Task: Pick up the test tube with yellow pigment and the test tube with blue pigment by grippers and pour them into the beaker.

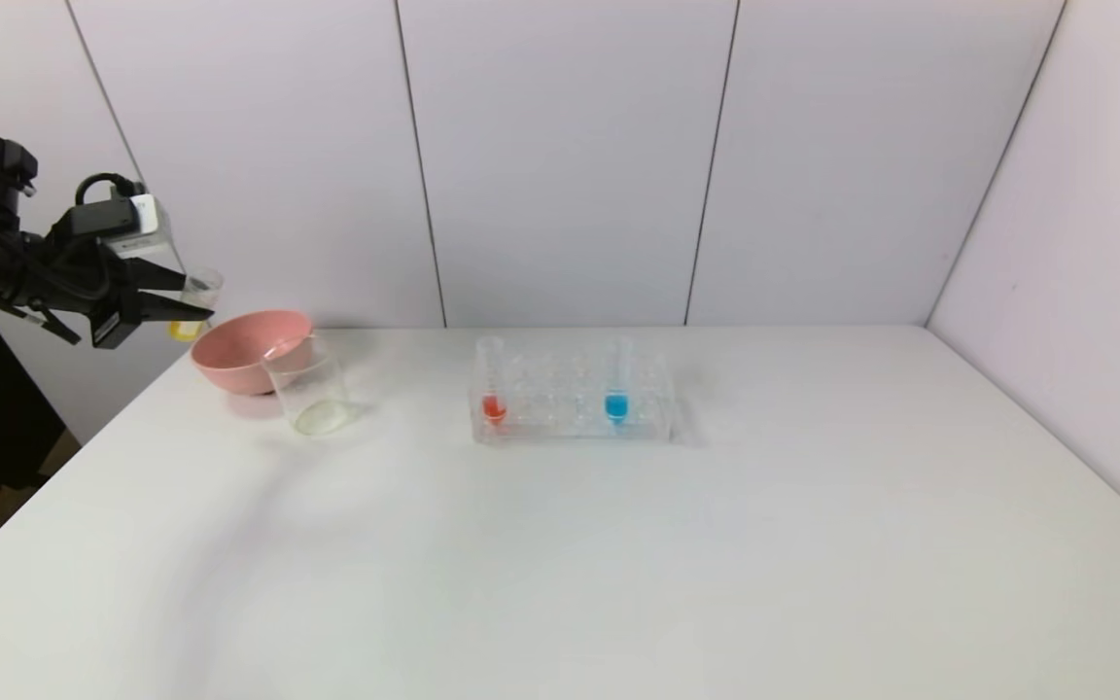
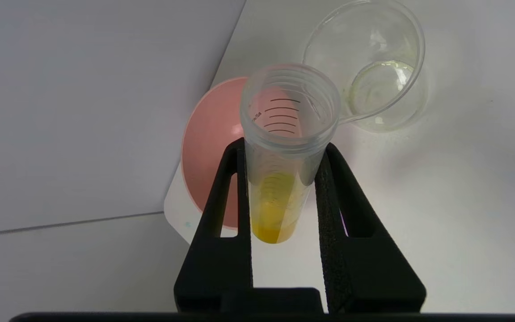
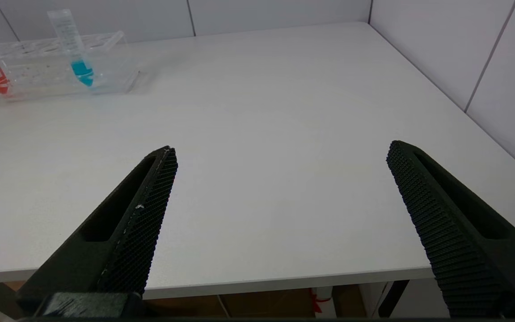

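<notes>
The test tube with yellow pigment [image 2: 284, 156] is held in the left gripper [image 2: 284, 154], whose jaws pinch the tube wall on both sides below the open rim. In the left wrist view the yellow liquid sits at the rounded tip and the tube's mouth points toward the pink bowl [image 2: 208, 170] and the beaker [image 2: 373, 71]. This orientation keeps the liquid away from the mouth; judged from that, pouring is not yet begun, or a residue remains.

The beaker stands on the tabletop [image 1: 618, 544] just beside the pink bowl, and shows a faint yellowish film at its base. The head view places the left gripper [image 1: 192, 303] raised at the tabletop's far left edge, to the left of the bowl and apart from the beaker [image 1: 312, 389].

The test tube with blue pigment [image 1: 617, 384] stands upright in the clear rack [image 1: 570, 408], with a red-liquid tube [image 1: 492, 389] at the rack's other end. The right gripper [image 3: 280, 179] does not appear in the head view; only its own wrist view shows it, jaws spread wide with nothing between them, hovering at the near tabletop edge, well apart from the rack
</notes>
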